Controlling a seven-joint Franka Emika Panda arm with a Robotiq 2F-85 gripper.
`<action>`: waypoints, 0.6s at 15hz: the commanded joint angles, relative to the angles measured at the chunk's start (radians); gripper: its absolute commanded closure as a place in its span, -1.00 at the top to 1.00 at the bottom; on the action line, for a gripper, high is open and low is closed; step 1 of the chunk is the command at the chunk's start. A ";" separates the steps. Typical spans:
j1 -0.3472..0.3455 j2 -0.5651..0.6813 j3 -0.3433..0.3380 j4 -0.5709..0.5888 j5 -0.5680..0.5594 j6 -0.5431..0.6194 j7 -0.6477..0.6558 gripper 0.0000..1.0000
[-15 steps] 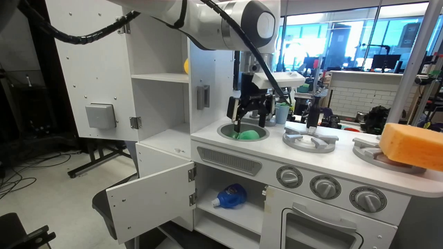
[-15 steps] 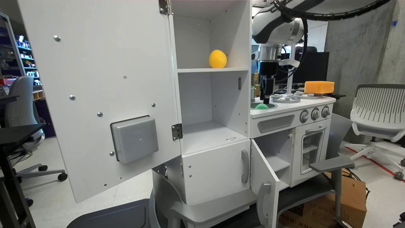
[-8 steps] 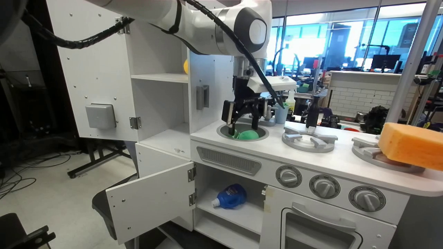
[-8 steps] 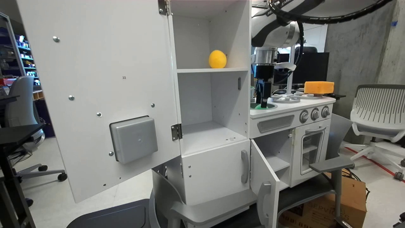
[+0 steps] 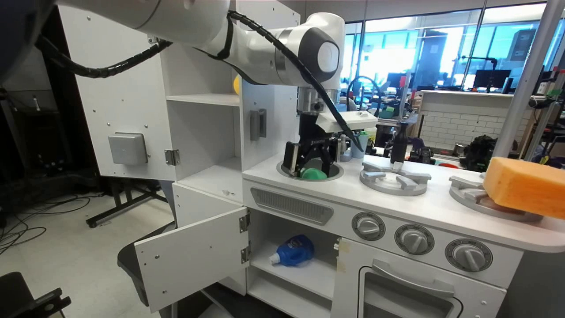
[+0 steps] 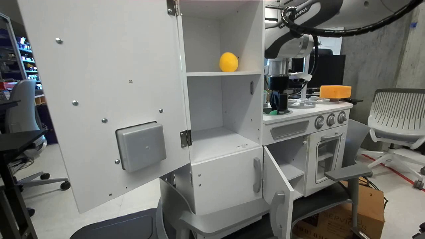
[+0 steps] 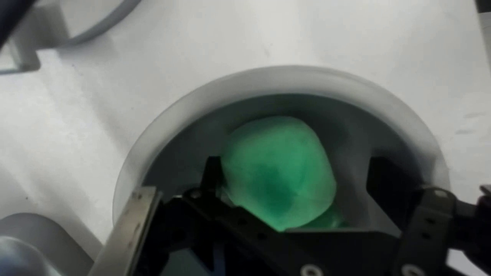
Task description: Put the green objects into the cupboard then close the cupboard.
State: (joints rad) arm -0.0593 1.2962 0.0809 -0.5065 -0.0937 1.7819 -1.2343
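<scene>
Gripper (image 7: 296, 172): fingers (image 7: 389, 188) wide apart, one on either side of the green piece (image 7: 278, 168); contact unclear.
Green piece: inside the sink (image 7: 284, 78); more green shows at its edge.
Cupboard (image 6: 206, 106): door (image 6: 106, 73) standing open; yellow ball (image 6: 228, 62) on the inner shelf (image 6: 202, 74).

- Past the back edge of the counter (image 5: 423, 204), the windows (image 5: 393, 53) glare at me, washed out white and blue in an exterior view.
- A pinkish tint there warms the counter's near right corner.
- Off the left end, soft grey shade fills the cupboard (image 5: 203, 130).
- In the wrist view, soft shadows streak the counter; the sink (image 7: 287, 79) is dim, the green piece (image 7: 278, 168) slightly blurred.
</scene>
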 commanded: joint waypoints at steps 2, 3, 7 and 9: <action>0.014 0.013 -0.021 0.028 -0.022 -0.010 -0.004 0.16; 0.015 0.011 -0.022 0.028 -0.023 -0.012 -0.005 0.01; 0.020 -0.010 -0.034 0.028 -0.029 -0.026 -0.001 -0.56; 0.024 -0.034 -0.043 0.028 -0.043 -0.040 -0.009 -0.81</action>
State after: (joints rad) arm -0.0526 1.2933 0.0590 -0.4933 -0.1110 1.7822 -1.2343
